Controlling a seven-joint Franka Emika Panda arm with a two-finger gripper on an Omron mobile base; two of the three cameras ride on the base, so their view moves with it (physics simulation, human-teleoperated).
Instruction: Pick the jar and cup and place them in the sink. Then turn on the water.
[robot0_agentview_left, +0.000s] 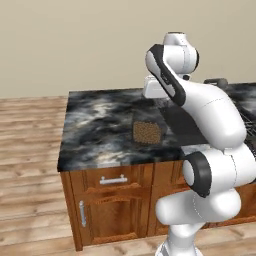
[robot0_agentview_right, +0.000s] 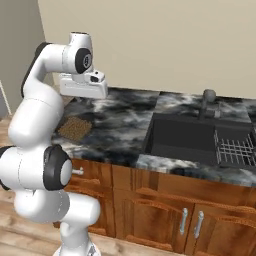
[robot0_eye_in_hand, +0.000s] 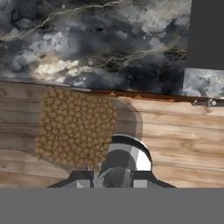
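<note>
The jar (robot0_agentview_left: 147, 132) is brown and speckled with a dark glassy upper part. It hangs over the plank floor in front of the dark marbled counter (robot0_agentview_left: 100, 125), left of the sink (robot0_agentview_right: 172, 131). My gripper (robot0_eye_in_hand: 112, 182) is shut on the jar's glassy top (robot0_eye_in_hand: 124, 159), and the grainy body (robot0_eye_in_hand: 76, 127) points away from the hand. From the right base view the jar (robot0_agentview_right: 75, 128) sits under the white hand. The cup is out of view. No water runs at the faucet (robot0_agentview_right: 207, 102).
A grey wire rack (robot0_agentview_right: 235, 149) spans the right part of the black basin. Wooden cabinet fronts with metal handles (robot0_agentview_left: 113, 180) sit below the counter. The counter's left end (robot0_agentview_left: 65, 150) drops to a plank floor, and a beige wall rises behind.
</note>
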